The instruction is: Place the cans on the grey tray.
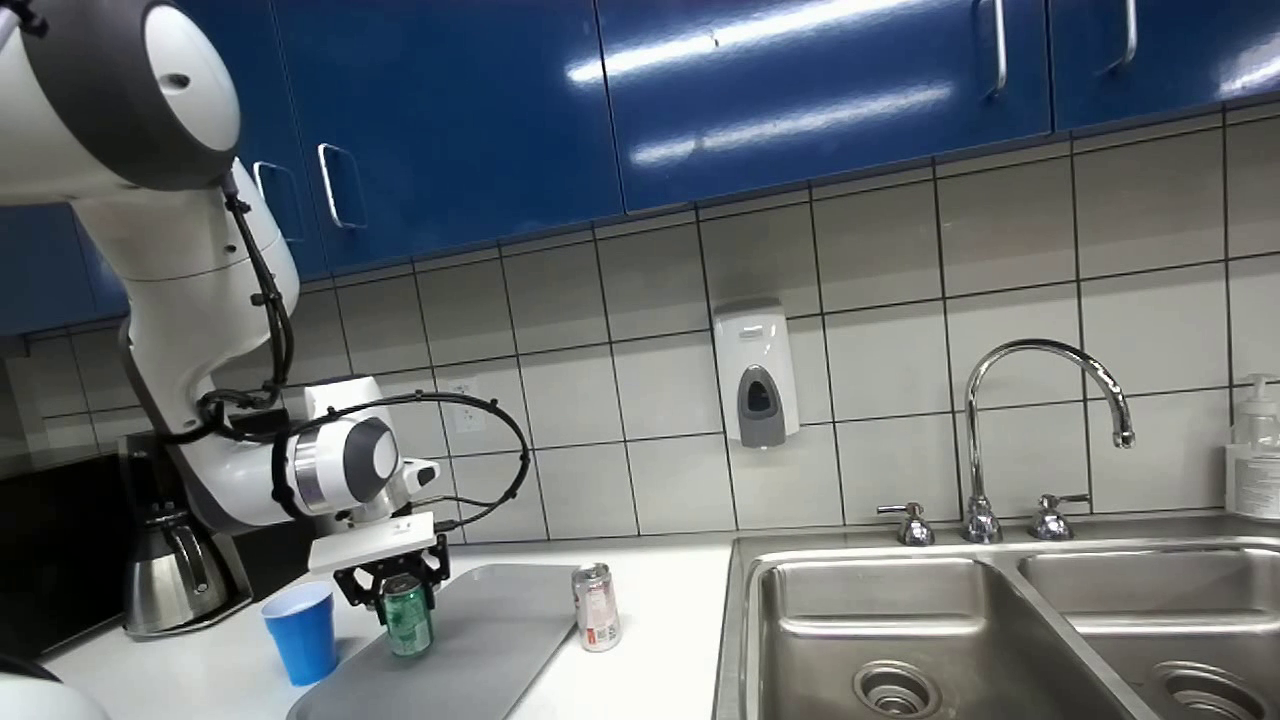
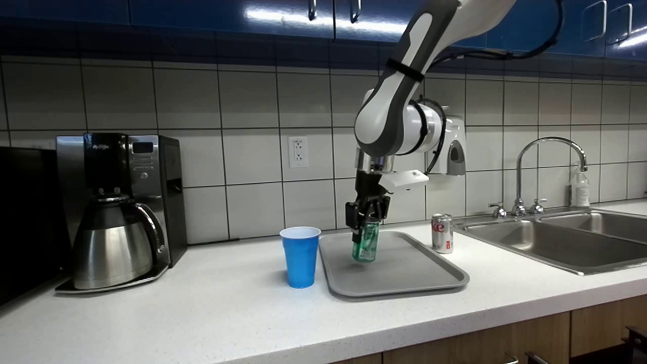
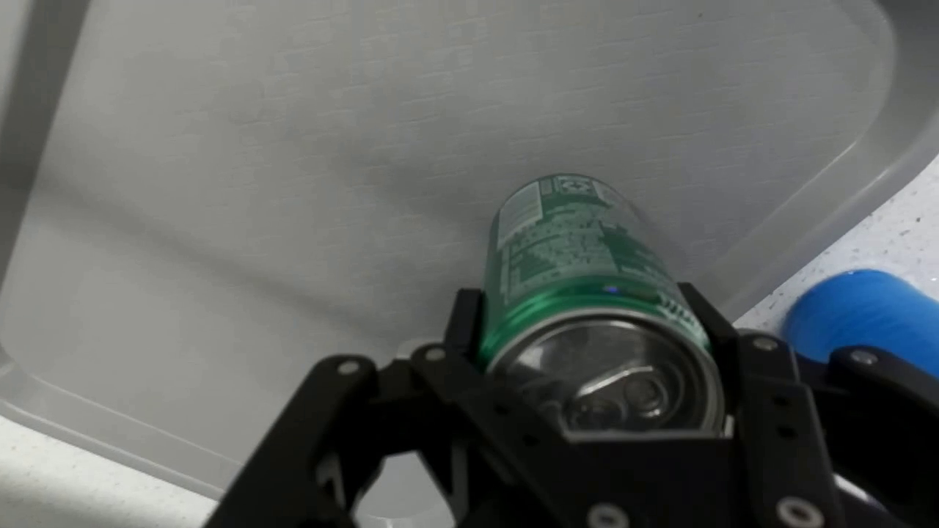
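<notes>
Green can [image 2: 368,243] first: it leans a touch in an exterior view, top toward one o'clock, and my tool [image 3: 585,315] is pinching it high on its sides — one pad [image 3: 465,323] pressed to each flank, tab and lid uppermost. It is over the tray [image 2: 409,273], on the part nearest the cup [image 2: 301,260]; whether its base touches or hangs just above, I cannot tell. Taking that can as the centre of the dial, both exterior views put the silver can [image 2: 442,233] near three o'clock, upright on the counter [image 2: 227,308] just beside the tray's rim, and the cup near nine.

How it will handle, as I judge it: thin metal, stiff at the end rims, easily dented along the middle of its wall. The glossy skin may slip, more so if damp. I cannot tell whether it is full; empty, it would be light and tippy, and full, steadier but readier to slide through my grip. A moderate squeeze should do, eased off only once the base sits flat. For the silver can I would take hold the same way — straight down from above, pads level on opposite sides near the top, where the rim braces the wall.
</notes>
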You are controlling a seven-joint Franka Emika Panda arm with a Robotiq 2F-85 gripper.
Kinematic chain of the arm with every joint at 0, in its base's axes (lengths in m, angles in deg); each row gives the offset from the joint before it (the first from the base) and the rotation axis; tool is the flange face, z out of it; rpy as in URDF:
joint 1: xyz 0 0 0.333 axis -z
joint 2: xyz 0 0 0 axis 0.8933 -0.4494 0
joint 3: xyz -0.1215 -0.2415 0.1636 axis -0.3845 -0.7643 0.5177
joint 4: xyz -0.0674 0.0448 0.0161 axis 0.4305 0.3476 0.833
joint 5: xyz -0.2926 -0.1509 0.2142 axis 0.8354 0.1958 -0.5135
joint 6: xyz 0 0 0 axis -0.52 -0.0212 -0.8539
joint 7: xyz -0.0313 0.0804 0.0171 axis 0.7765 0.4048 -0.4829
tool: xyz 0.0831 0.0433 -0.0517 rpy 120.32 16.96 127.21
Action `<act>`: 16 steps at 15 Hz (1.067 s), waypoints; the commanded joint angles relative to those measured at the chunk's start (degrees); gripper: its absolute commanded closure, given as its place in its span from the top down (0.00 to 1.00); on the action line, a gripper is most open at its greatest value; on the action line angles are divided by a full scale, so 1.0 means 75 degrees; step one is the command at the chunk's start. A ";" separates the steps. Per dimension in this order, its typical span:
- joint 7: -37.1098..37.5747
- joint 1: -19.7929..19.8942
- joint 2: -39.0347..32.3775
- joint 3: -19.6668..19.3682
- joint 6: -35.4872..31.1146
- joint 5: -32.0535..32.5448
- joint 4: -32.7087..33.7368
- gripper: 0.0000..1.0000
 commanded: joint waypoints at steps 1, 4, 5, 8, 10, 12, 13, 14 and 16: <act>-0.0076 0.0003 0.0091 0.0039 0.0103 0.0151 -0.0010 0.79; -0.0058 -0.0006 0.0100 0.0030 0.0098 0.0177 -0.0014 1.00; -0.0064 -0.0001 0.0103 0.0036 0.0096 0.0172 -0.0017 1.00; -0.0049 0.0010 0.0156 0.0031 0.0070 0.0157 -0.0026 1.00; -0.0056 0.0037 0.0245 0.0041 0.0009 0.0111 -0.0039 1.00; -0.0085 0.0077 0.0367 0.0072 -0.0039 0.0022 -0.0056 1.00; -0.0096 0.0093 0.0442 0.0082 -0.0071 -0.0015 -0.0071 1.00; -0.0111 0.0106 0.0527 0.0091 -0.0105 -0.0051 -0.0097 1.00; -0.0115 0.0129 0.0722 0.0104 -0.0160 -0.0137 -0.0147 1.00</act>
